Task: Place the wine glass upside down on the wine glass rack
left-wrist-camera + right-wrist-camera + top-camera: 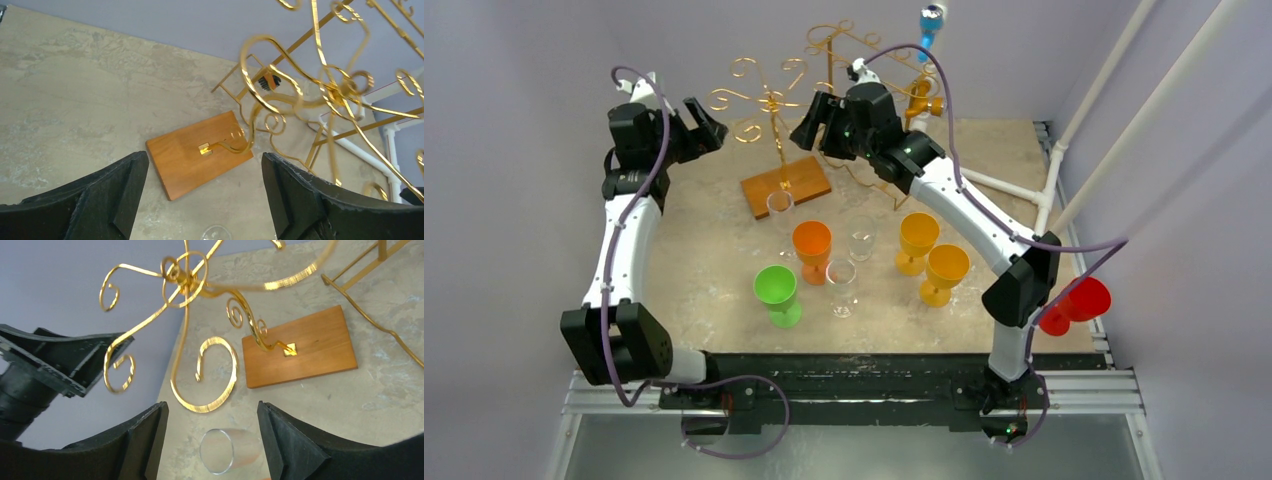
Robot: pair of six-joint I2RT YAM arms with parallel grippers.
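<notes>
The gold wire wine glass rack [770,100] stands on a wooden base [786,185] at the back of the table. A clear wine glass [780,207] stands upright just in front of that base; its rim also shows low in the left wrist view [216,233] and the right wrist view [225,450]. My left gripper [707,125] hangs open and empty left of the rack's scrolls [260,102]. My right gripper [819,125] hangs open and empty on the rack's right side, beside the scrolls [186,282].
Two more clear glasses [861,237] [841,285], an orange one [812,248], a green one [777,295] and two yellow ones [917,240] [946,272] stand mid-table. A second gold rack [844,45] stands behind. A red glass sits at the right edge.
</notes>
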